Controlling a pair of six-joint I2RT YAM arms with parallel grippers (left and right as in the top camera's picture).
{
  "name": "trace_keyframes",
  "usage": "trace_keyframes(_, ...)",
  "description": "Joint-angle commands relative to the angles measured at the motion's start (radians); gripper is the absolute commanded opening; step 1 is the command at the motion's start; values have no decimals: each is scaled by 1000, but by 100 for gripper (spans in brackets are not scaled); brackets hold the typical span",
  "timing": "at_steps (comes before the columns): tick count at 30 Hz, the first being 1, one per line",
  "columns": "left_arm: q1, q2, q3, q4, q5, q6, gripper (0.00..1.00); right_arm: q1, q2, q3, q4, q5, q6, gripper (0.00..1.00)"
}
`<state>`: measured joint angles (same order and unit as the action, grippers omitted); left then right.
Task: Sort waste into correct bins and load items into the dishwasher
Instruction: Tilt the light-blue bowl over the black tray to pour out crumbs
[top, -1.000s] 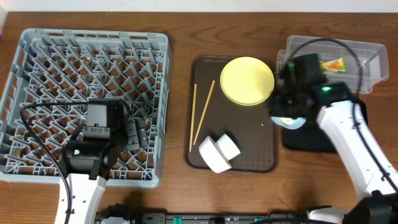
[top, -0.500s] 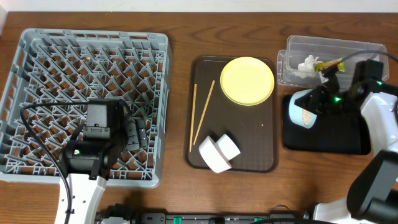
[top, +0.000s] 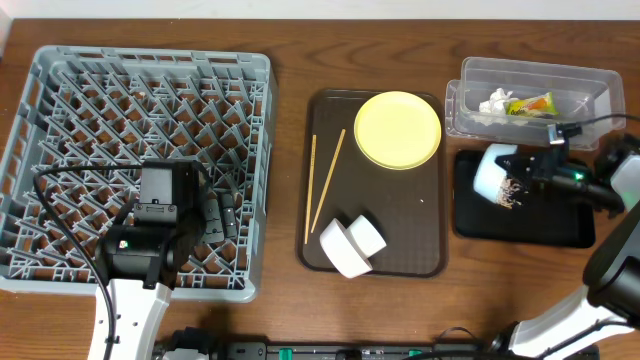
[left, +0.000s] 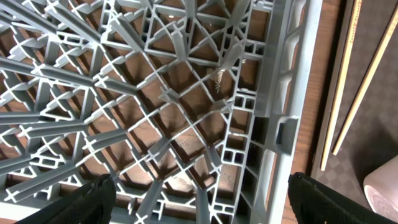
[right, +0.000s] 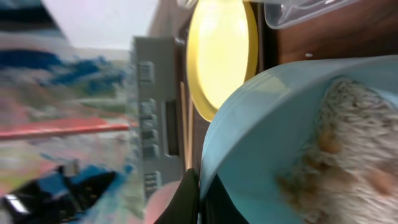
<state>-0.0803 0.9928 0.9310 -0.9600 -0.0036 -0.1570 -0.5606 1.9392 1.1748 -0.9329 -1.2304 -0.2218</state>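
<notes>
Light blue bowl (top: 490, 170) tipped sideways over the black tray (top: 540, 228), rim clamped in the right jaws, crumbs (top: 512, 195) scattered beneath. Left jaws spread wide above the grey dish rack (left: 155, 93).

Frame edge crops the light blue bowl (right: 261, 140).

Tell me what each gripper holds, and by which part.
The right gripper pinches the blue bowl by its rim, tipped over the black tray. The left gripper, open above the rack, holds nothing.
</notes>
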Motion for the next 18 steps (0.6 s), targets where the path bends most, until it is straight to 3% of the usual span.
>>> trace_keyframes(1,-2,0,18,-2,-5,6,91,-36,29,-6,-11,-178,-53,1)
trace_keyframes(18,-2,0,18,-4,-5,6,91,-231,43,-6,-59,-296,-52,1)
